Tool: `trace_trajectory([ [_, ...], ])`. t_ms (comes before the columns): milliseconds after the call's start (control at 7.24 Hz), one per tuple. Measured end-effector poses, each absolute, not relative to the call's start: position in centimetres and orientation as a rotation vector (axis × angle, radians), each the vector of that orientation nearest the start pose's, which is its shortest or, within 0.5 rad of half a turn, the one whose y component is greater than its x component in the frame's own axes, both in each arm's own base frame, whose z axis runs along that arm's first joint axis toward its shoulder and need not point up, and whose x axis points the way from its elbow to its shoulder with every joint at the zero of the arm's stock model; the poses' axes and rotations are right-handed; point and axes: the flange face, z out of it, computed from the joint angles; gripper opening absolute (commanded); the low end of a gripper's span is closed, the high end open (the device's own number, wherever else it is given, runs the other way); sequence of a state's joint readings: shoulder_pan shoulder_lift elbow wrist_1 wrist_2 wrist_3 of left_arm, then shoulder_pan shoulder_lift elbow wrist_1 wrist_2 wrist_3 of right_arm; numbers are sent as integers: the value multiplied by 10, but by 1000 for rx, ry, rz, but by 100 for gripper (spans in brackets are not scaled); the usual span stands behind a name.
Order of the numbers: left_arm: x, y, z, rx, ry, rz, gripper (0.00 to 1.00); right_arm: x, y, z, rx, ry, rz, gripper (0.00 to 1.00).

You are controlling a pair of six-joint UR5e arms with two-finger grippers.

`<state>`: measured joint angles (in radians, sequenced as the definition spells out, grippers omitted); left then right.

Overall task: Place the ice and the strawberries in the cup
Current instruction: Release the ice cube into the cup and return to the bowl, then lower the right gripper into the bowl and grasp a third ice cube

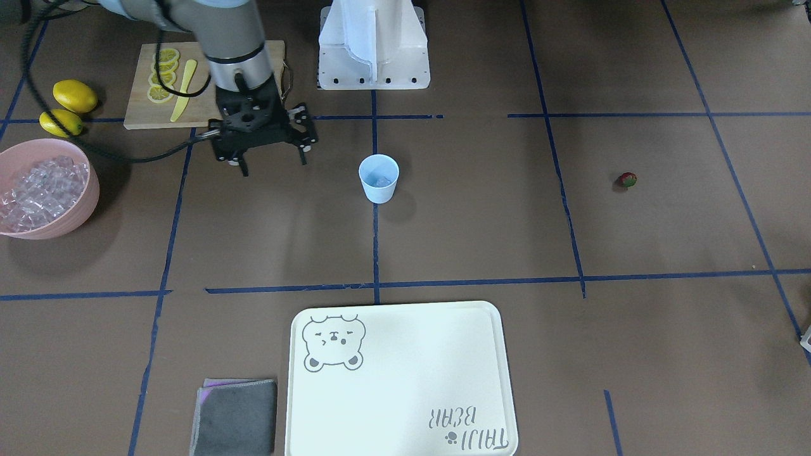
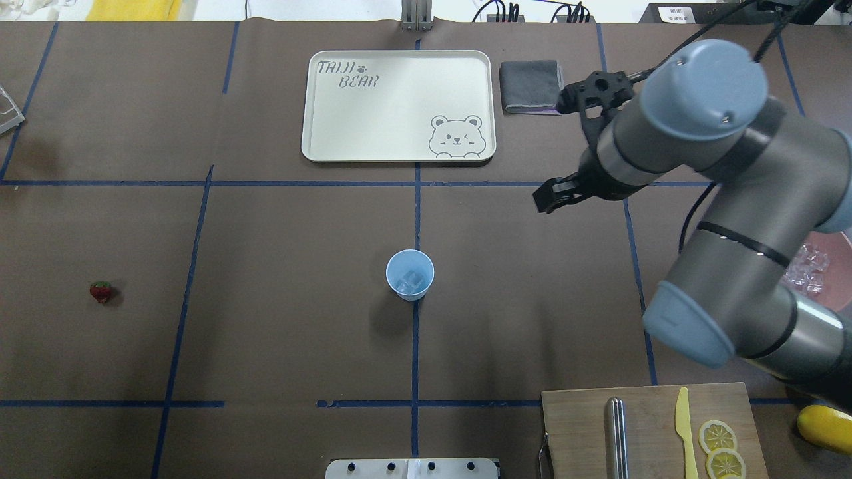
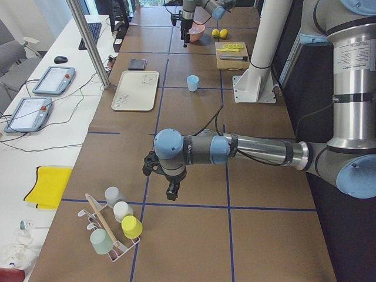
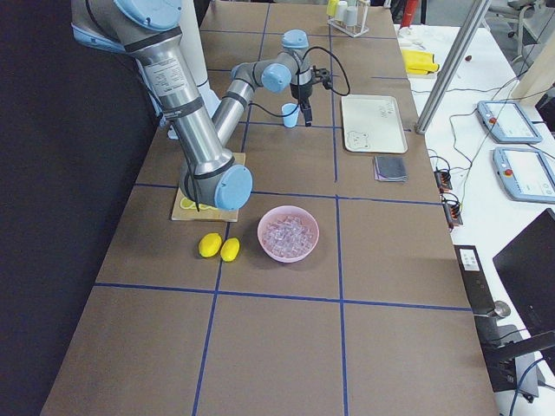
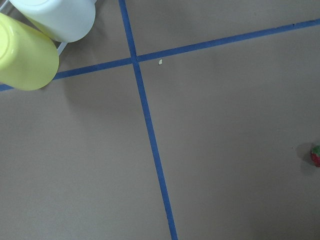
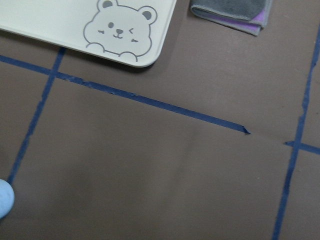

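My left jaws are hanging by the desk's left end; open or closed, I cannot tell. The strawberry (image 2: 100, 291) is lying nearest them, away from the middle, where the cup (image 2: 410, 265) is holding ice (image 2: 411, 282). My right jaws are gaping empty.

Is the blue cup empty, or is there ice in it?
Not empty: the cup stands upright with clear ice at its bottom; the strawberry lies outside it.
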<state>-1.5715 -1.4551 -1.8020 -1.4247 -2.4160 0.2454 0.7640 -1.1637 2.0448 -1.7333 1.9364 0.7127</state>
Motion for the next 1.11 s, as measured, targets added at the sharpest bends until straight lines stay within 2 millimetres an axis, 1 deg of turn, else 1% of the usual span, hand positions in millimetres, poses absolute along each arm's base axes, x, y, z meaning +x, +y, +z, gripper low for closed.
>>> trace_trajectory([
  [138, -59, -438, 609, 74, 844, 217, 100, -292, -462, 291, 271, -733, -254, 99],
  [276, -59, -438, 609, 74, 844, 217, 100, -254, -464, 332, 269, -735, -276, 99],
  [414, -59, -438, 609, 75, 844, 217, 100, -220, -459, 374, 268, -744, -290, 99],
  [553, -59, -438, 609, 75, 844, 218, 100, -192, -447, 411, 268, -753, -297, 99],
  [691, -59, -438, 608, 76, 844, 218, 100, -173, -432, 446, 262, -753, -296, 99],
  [829, -59, -438, 608, 77, 844, 219, 100, -160, -420, 475, 249, -749, -283, 99],
  [967, -59, -439, 607, 78, 844, 219, 100, -152, -412, 497, 227, -743, -260, 99],
  [1105, -59, -439, 607, 78, 844, 219, 100, -147, -406, 512, 203, -736, -233, 98],
])
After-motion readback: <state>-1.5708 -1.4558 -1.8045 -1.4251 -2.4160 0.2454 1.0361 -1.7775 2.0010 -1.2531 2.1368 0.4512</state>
